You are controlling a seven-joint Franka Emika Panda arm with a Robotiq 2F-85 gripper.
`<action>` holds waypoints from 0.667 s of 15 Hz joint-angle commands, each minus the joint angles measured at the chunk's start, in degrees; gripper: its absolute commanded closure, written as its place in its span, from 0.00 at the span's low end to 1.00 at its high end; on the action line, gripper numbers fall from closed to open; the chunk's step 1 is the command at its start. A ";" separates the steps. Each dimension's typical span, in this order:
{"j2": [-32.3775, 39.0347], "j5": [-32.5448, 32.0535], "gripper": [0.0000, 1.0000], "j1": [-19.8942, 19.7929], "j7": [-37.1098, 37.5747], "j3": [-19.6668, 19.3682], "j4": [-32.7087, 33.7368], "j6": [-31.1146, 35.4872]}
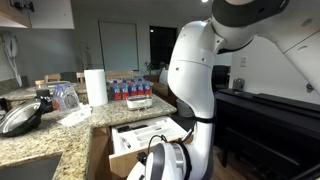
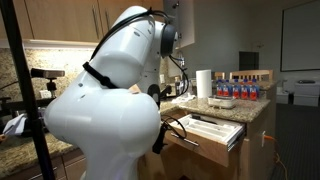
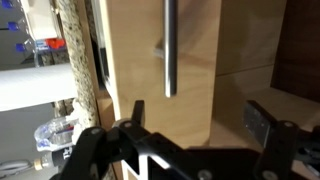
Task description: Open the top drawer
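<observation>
The top drawer (image 2: 205,148) stands pulled out from under the speckled granite tabletop (image 2: 215,103), and in both exterior views its white cutlery tray (image 1: 140,133) lies open to sight. Only the wrist view shows the light-wood front close up, with the slim silver bar handle (image 3: 170,50). There it runs up and down the picture, which seems turned on its side, and the granite edge stands just beside the wood. The same view shows the gripper (image 3: 198,116) near the bottom with its dark fingers (image 3: 135,112) well apart. They hold nothing and are clear of the handle. In the exterior views the bulky white robot arm (image 2: 105,95) covers much of the scene. It hides the gripper in one and leaves it hard to make out in the other. Part of the drawer is cut off behind it. On the tabletop stand a paper towel roll (image 1: 96,86) and a pack of water bottles (image 1: 130,90), and a dark pan (image 1: 20,118) lies near the corner. Light-wood cabinets (image 2: 75,20) hang above, and an exterior view shows a dark piano (image 1: 265,115) across the dim room.
</observation>
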 commanded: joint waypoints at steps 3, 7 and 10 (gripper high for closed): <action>-0.73 0.54 0.00 2.07 -0.85 -0.07 -1.71 -1.01; -4.70 3.24 0.00 2.15 -0.99 2.07 -4.54 -0.68; -9.15 6.23 0.00 2.51 -1.94 5.20 -7.32 1.37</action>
